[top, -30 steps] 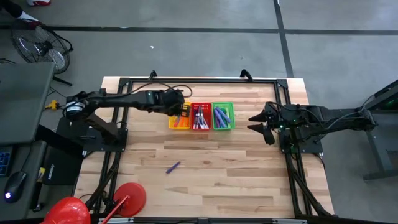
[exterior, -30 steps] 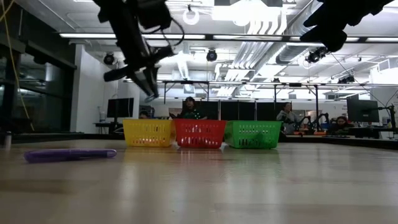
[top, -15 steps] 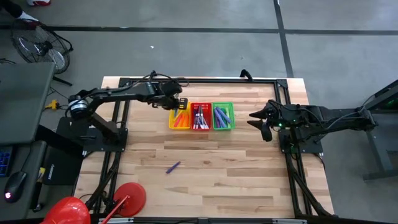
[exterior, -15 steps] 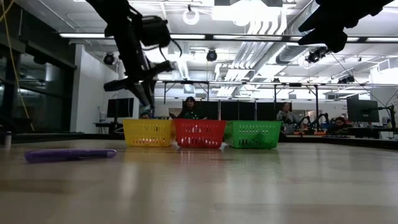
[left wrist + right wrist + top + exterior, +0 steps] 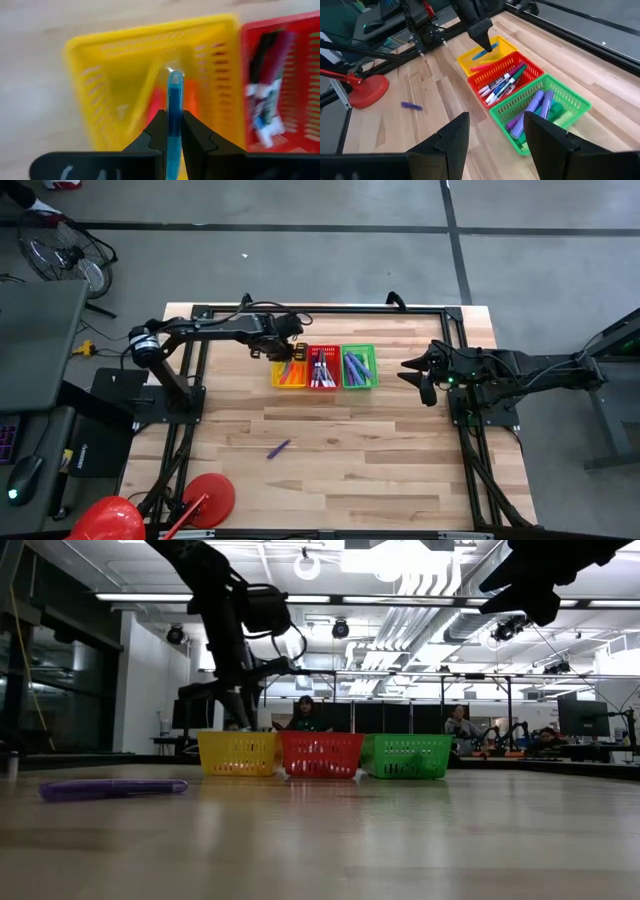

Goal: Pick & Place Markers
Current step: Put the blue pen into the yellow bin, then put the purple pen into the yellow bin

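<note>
Blue marker (image 5: 174, 107) pinched in left claw (image 5: 171, 131), shut on it, tip over yellow basket (image 5: 100, 75). Red basket (image 5: 295, 80) just beside. Purple marker (image 5: 278, 448) alone on table (image 5: 380, 460), well away. Right claw (image 5: 492, 135) open, empty, off to side.

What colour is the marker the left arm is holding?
Blue marker, seen best in the left wrist view, pinched over the yellow basket.
</note>
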`<state>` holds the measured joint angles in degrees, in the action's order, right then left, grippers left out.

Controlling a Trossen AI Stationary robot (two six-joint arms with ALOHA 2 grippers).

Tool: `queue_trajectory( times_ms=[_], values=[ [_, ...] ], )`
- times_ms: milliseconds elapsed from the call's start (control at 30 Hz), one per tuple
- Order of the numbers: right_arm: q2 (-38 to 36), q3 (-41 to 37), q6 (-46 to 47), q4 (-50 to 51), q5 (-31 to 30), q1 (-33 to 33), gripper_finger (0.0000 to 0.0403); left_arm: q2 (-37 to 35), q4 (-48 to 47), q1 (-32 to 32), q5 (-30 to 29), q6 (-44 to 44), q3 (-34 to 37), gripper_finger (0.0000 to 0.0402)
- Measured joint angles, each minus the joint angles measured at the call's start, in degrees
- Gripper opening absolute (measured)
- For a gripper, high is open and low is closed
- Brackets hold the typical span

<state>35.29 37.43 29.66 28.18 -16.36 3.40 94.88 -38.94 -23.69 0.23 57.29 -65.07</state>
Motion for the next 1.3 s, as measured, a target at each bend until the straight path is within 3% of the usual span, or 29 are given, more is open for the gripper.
queue_trajectory(
  times_ms=[267, 467, 800, 1300],
  values=[
    [0.0, 0.0, 0.0, 0.7, 0.2, 0.0, 0.0177, 3.4, -3.3, 2.0, -2.3, 1.2, -4.0, 0.0026],
    [0.0, 0.0, 0.0, 0.8, 0.4, 0.0, 0.0177, 3.8, -6.0, 2.0, -2.5, 1.5, -4.9, 0.0072],
    [0.0, 0.0, -0.1, 1.3, 0.9, 0.0, 0.0177, 3.8, -6.1, 2.0, -2.1, 1.0, -4.9, 0.0081],
    [-0.1, 0.0, 0.3, 2.7, 3.1, 0.0, 0.0177, 1.7, -4.2, 4.1, -3.1, -10.4, -7.1, 0.0083]
  ],
)
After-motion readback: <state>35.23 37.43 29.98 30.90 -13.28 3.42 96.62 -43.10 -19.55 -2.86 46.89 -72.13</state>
